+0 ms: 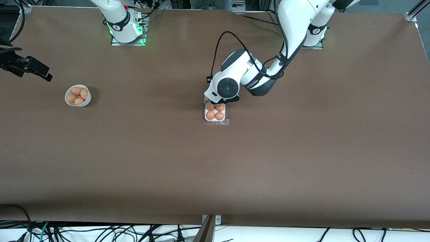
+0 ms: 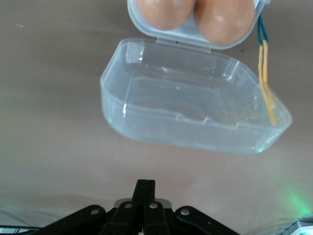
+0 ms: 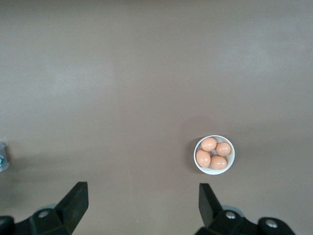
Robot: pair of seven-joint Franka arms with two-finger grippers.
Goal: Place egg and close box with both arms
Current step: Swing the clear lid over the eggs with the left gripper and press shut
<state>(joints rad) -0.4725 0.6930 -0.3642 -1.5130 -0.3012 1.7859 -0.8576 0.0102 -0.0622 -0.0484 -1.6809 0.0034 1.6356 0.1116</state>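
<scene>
The box (image 1: 215, 112) is a small pale tray near the table's middle, with an egg (image 1: 210, 115) in each cell. In the left wrist view two of those eggs (image 2: 164, 12) show at the tray's edge. The clear lid (image 2: 190, 110) stands open from its hinge, between the tray and my left gripper (image 2: 145, 182). That gripper is shut on nothing, just short of the lid. In the front view its fingers are hidden under the wrist (image 1: 228, 88). My right gripper (image 1: 40, 72) waits open and empty over the right arm's end of the table.
A round white bowl (image 1: 78, 95) with several eggs sits near the right arm's end, also seen in the right wrist view as the bowl (image 3: 214, 154). A yellow and blue cord (image 2: 264, 73) lies beside the lid. A clear flap (image 1: 220, 122) juts from the box toward the front camera.
</scene>
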